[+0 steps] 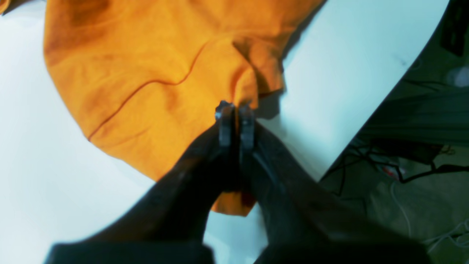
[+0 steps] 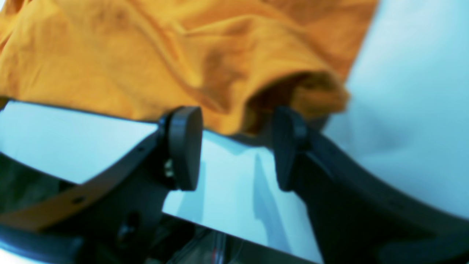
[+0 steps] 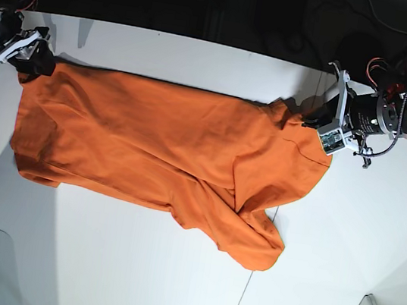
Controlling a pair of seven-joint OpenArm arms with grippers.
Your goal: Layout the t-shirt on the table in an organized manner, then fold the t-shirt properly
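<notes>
Nearest me, the front of the table (image 3: 132, 272) was bare white, crossed only by a thin dark seam running toward the front edge. Just beyond it a twisted lobe of the shirt (image 3: 166, 147), probably a sleeve or a hem corner, flopped down toward the front-right, bunched and doubled over itself. Behind that, the main body lay spread across the middle of the top, broad and fairly flat, with soft ripples and one long crease.

And there, by the far-right corner, the left gripper (image 1: 236, 110) was pinched tight on a fold at the shirt's edge, jaws almost touching with orange cloth squeezed between them. At the far-left corner the right gripper (image 2: 236, 146) stood wide, pads well apart, straddling a puffed cuff-like opening having just let go of it.

My read: still the laying-out stage, nowhere near folding. This cloth looked light and limp; it should drape, drag and wrinkle rather than hold any shape, and the smooth top should let it slide easily. Best holds, I'd say, were the edges and corners: a hem or shoulder seam, pinched through both layers, one at each end, so a gentle pull apart could flatten it. Grabbing the middle would only heap it up.
</notes>
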